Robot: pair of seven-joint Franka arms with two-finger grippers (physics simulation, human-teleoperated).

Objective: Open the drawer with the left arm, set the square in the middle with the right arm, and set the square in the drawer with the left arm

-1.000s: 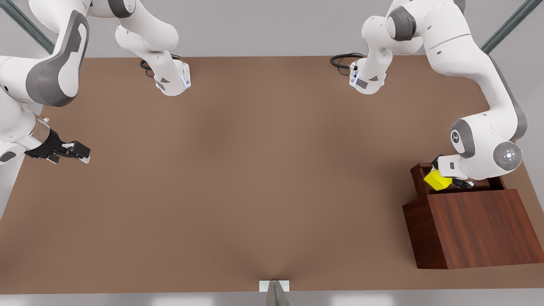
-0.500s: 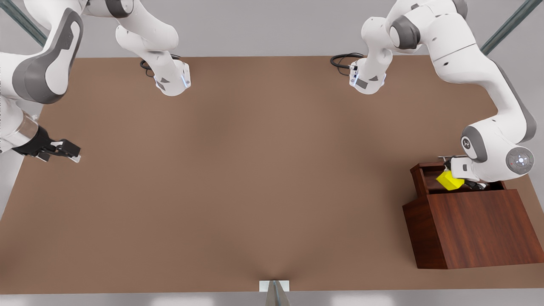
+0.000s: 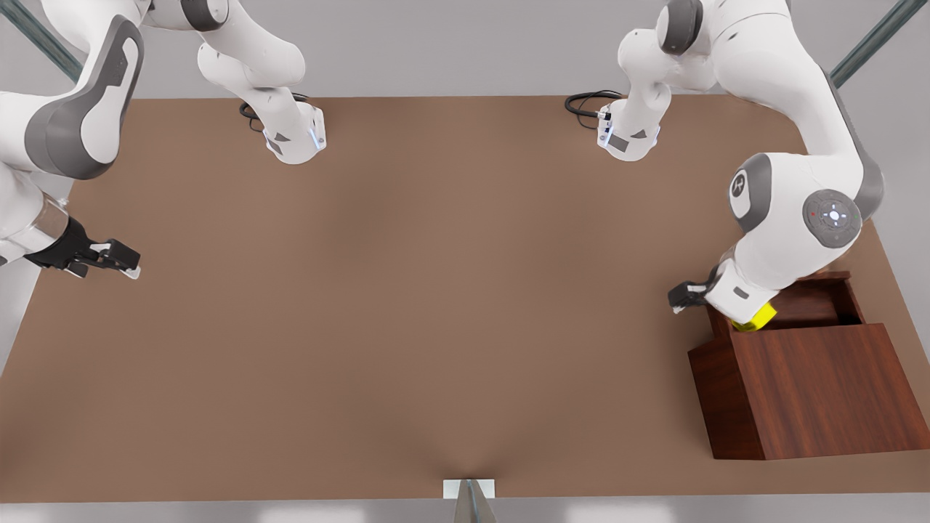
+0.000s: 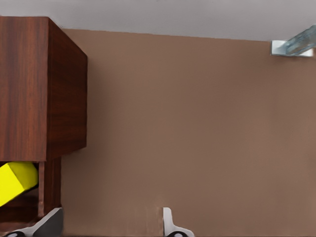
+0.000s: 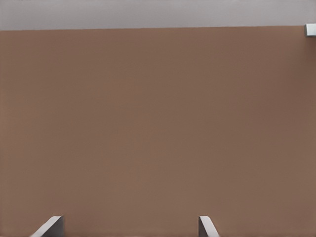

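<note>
We see the square (image 3: 755, 317) lying inside the open drawer (image 3: 817, 305), just beside the empty, spread-fingered left gripper (image 3: 681, 298) poised over the tabletop (image 3: 436, 290), while the right gripper (image 3: 123, 261), likewise spread, waits well apart at the front view's left.

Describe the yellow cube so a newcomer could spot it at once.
Find the dark wooden cabinet at the front view's right. Its open drawer sticks out of the side facing the arms' bases. The cube lies in the drawer's corner under the left arm's wrist: small, bright yellow, the only vivid thing there.
</note>
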